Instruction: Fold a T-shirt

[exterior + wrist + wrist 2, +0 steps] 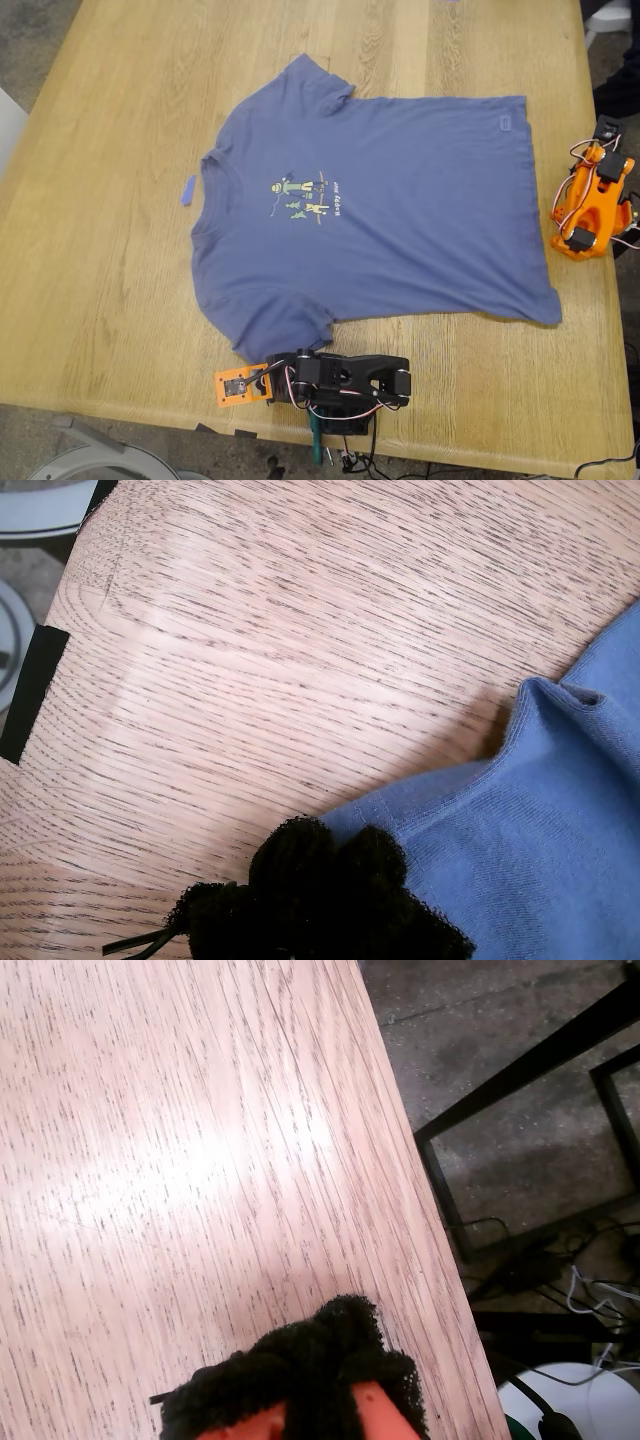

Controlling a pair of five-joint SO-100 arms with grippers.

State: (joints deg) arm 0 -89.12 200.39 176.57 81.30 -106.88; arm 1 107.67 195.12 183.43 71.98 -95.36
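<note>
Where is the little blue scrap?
The little blue scrap lies on the wooden table, just beside the T-shirt collar, toward the exterior view's left.

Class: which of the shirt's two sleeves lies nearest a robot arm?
The sleeve toward the exterior view's bottom edge: the black arm lies right beside it. The other sleeve has no arm near.

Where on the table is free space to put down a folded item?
Bare wood spans the table on the exterior view's left, beyond the T-shirt collar and small blue scrap. The far edge strip is free. Arms crowd the near and right edges.
</note>
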